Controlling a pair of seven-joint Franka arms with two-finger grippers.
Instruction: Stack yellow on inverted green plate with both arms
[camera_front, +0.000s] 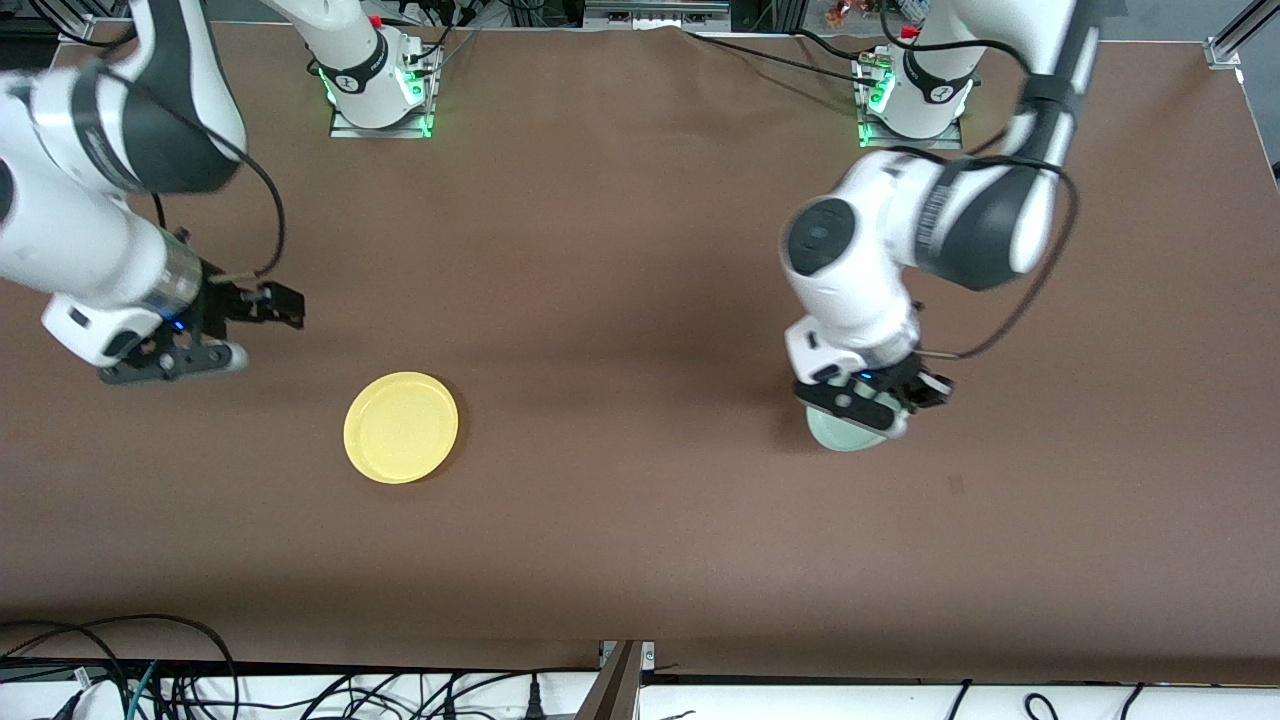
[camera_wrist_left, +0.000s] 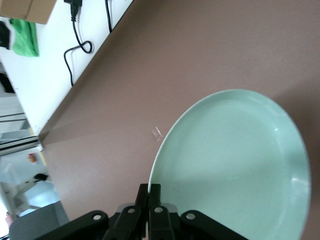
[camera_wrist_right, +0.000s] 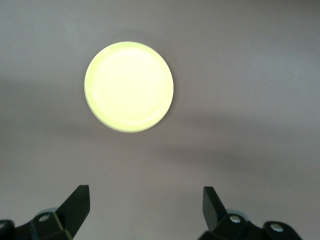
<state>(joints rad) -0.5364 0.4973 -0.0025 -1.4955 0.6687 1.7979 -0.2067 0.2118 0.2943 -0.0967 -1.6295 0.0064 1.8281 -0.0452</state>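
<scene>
Mint-green round plastic plate (camera_wrist_left: 235, 170) was pinched at its rim by the left end effector (camera_front: 868, 402), probably for flipping. Round yellow plate (camera_front: 401, 427) lay well apart on the tabletop (camera_front: 640, 250); right end effector (camera_front: 215, 330) hovered near it, spread wide.

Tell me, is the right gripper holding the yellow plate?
No, the right gripper hangs open above the table, with the yellow plate lying untouched.

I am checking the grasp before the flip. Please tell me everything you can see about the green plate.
The green plate is round, shallow and pale mint, smooth and slightly glossy, like plastic, with a low raised rim. Its hollow side shows in the left wrist view. The left gripper is shut on its rim. It sits toward the left arm's end of the brown table, mostly hidden under that gripper from the front.
</scene>
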